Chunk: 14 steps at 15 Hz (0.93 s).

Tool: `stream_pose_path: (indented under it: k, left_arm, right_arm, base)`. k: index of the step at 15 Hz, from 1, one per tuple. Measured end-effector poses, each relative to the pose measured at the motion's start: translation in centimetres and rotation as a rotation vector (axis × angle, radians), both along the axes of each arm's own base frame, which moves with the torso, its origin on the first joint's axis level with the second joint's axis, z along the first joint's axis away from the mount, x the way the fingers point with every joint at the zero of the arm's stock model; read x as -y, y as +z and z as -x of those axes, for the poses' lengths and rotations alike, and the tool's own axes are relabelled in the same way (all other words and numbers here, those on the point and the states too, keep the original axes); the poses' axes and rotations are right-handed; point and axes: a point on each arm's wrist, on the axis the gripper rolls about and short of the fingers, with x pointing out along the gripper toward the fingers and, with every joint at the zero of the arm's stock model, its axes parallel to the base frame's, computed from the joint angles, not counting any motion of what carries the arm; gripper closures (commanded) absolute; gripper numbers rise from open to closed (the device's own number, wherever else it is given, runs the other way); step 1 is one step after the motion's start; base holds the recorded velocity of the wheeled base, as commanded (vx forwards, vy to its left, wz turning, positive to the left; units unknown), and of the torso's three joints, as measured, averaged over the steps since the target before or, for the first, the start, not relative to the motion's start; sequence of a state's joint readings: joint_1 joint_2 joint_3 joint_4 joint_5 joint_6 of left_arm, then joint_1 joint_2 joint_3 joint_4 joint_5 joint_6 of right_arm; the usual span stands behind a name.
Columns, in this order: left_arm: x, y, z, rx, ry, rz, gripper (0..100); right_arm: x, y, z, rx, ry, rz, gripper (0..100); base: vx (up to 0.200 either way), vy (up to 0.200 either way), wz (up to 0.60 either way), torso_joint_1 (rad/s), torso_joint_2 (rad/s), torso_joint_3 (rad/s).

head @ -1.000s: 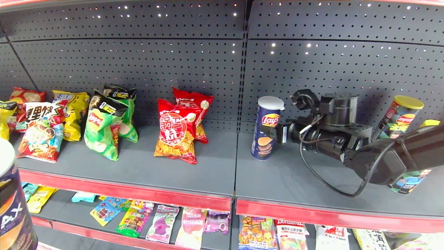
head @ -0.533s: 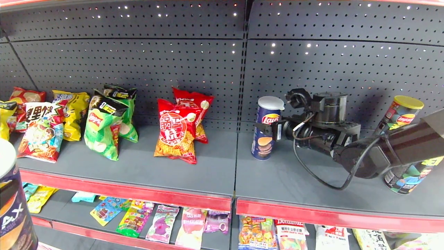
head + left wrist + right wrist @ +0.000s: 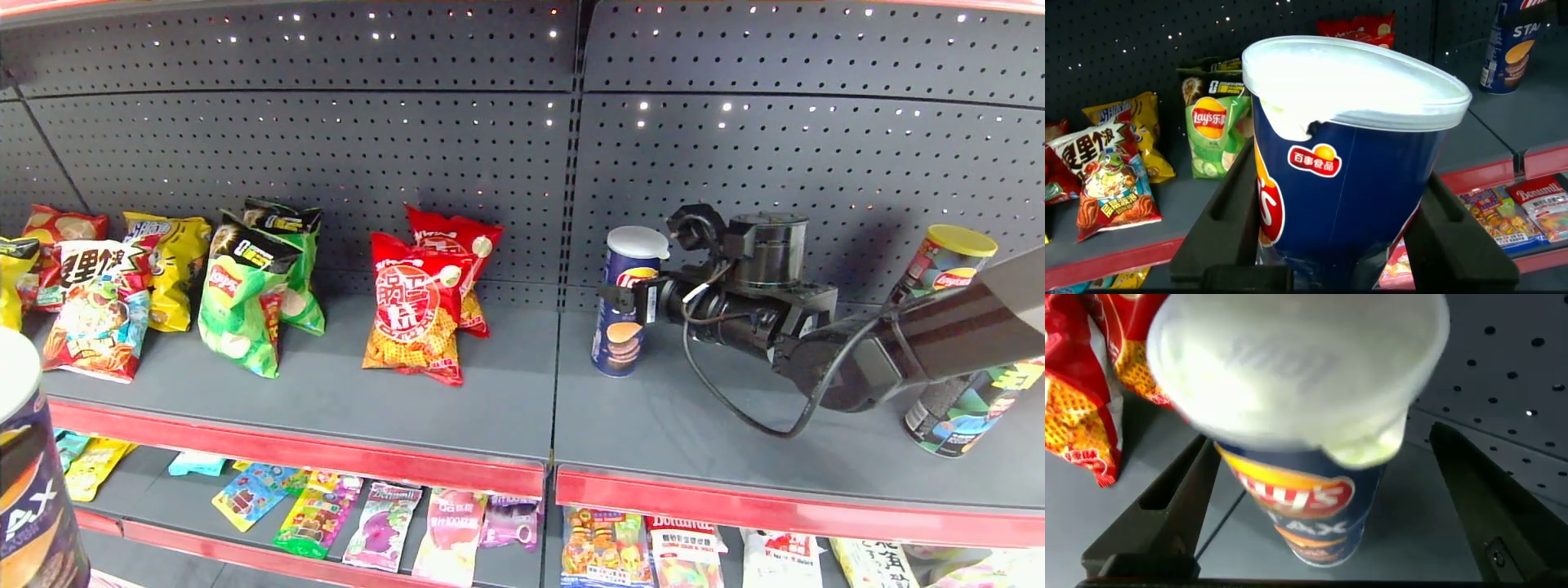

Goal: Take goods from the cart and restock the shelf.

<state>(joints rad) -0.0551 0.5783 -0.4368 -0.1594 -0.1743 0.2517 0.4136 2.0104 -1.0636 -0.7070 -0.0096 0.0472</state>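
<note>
Blue can (image 3: 622,339) stands upright on shelf (image 3: 694,425). Right tool (image 3: 627,300) sits wide open astride it, gaps on both sides. Left tool (image 3: 1339,188) clamps 2nd can (image 3: 1372,139). Risk: sideways drift of the right tool clips the can and topples it.

Dark pegboard wall (image 3: 326,147) behind grey, red-edged shelf (image 3: 326,392)
</note>
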Motion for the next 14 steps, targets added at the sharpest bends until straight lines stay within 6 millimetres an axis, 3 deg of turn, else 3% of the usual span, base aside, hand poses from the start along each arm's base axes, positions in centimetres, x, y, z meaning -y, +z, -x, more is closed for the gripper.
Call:
stream_pose_path:
  k: [14]
  left_arm:
    - [0.0, -0.2, -0.2, -0.014, 0.001, -0.014, 100]
  right_arm:
    - [-0.7, -0.1, -1.4, 0.011, -0.002, -0.032, 0]
  base:
    - [0.000, 0.000, 0.00, 0.000, 0.00, 0.000]
